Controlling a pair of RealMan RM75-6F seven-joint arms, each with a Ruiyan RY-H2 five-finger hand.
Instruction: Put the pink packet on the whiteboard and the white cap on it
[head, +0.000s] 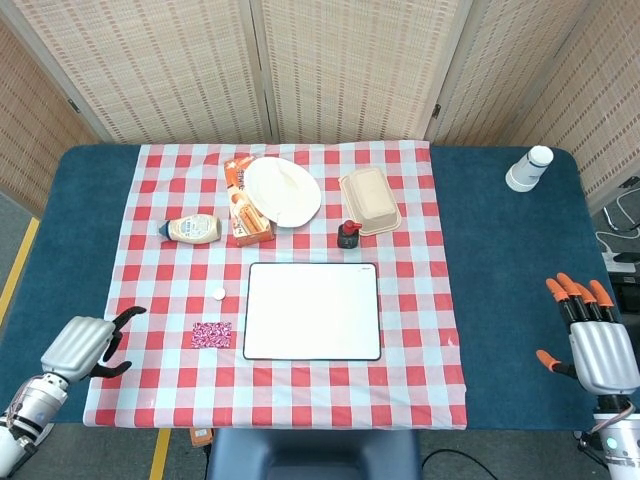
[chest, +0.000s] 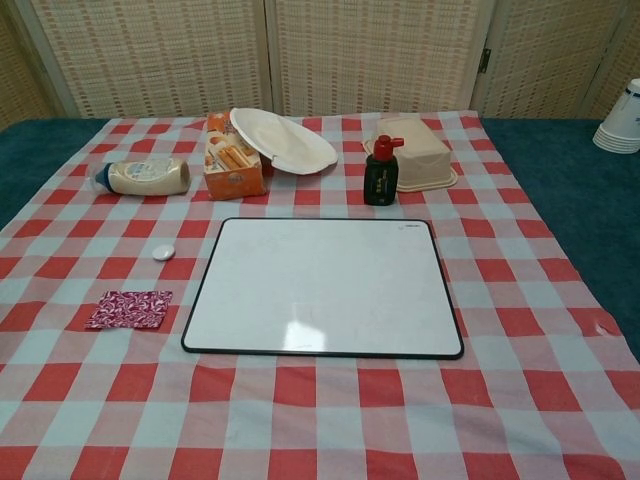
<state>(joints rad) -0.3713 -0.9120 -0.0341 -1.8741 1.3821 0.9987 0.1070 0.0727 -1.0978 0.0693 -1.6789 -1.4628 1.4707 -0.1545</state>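
The pink packet lies flat on the checked cloth just left of the whiteboard. A small white cap sits on the cloth behind the packet, near the board's far left corner. My left hand hovers at the cloth's left edge, a short way left of the packet, fingers apart and holding nothing. Far to the right, my right hand stays over the blue table with fingers spread, empty. Neither hand shows in the chest view.
Behind the board stand a dark sauce bottle, a beige lidded box, a white plate leaning on an orange carton, and a lying mayonnaise bottle. Stacked paper cups stand at the far right.
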